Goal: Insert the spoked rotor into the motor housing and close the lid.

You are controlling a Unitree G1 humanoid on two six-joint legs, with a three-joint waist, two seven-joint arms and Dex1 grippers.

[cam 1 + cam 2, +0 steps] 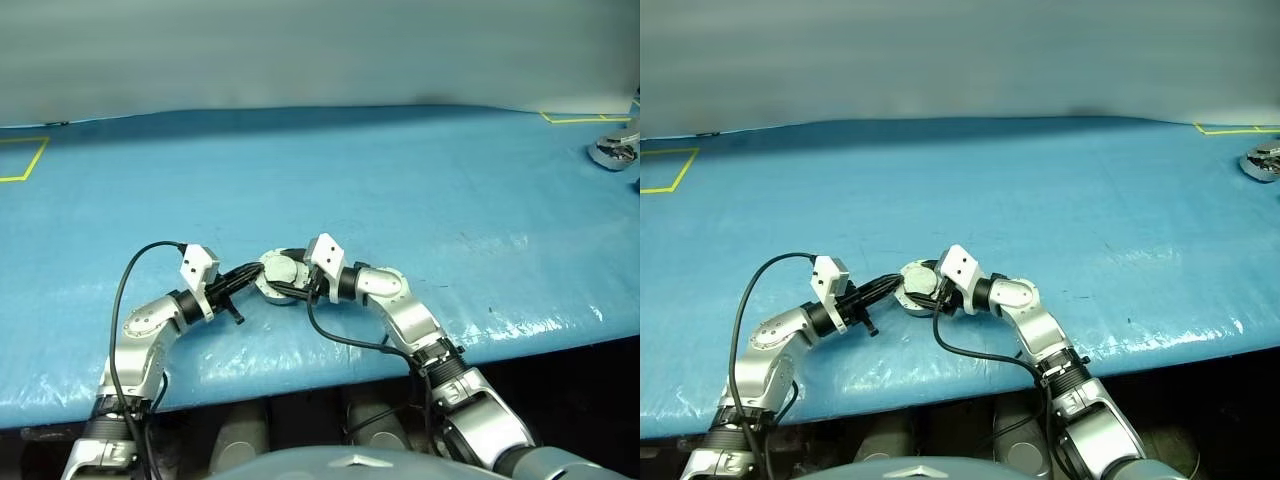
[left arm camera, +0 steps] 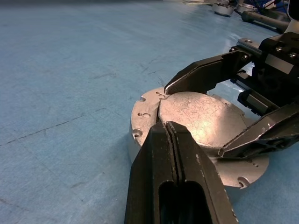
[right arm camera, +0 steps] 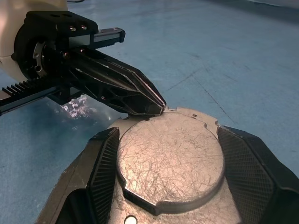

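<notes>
Lid (image 3: 170, 156) lies shut, scratched grey, flat atop the round silver motor housing (image 2: 145, 112) on blue table.

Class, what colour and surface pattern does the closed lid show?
Silver-grey with fine crisscross scratches; the lid shows best in the right wrist view.

A wide table covered with a wrinkled, glossy blue plastic sheet (image 1: 400, 200) carries the work. Yellow tape outlines (image 1: 25, 158) mark its far corners. The shallow round silver-grey metal motor housing (image 1: 272, 286) rests directly on the sheet near the front edge. A small silver metallic object (image 1: 612, 152), too distant to identify, lies at the far right.
</notes>
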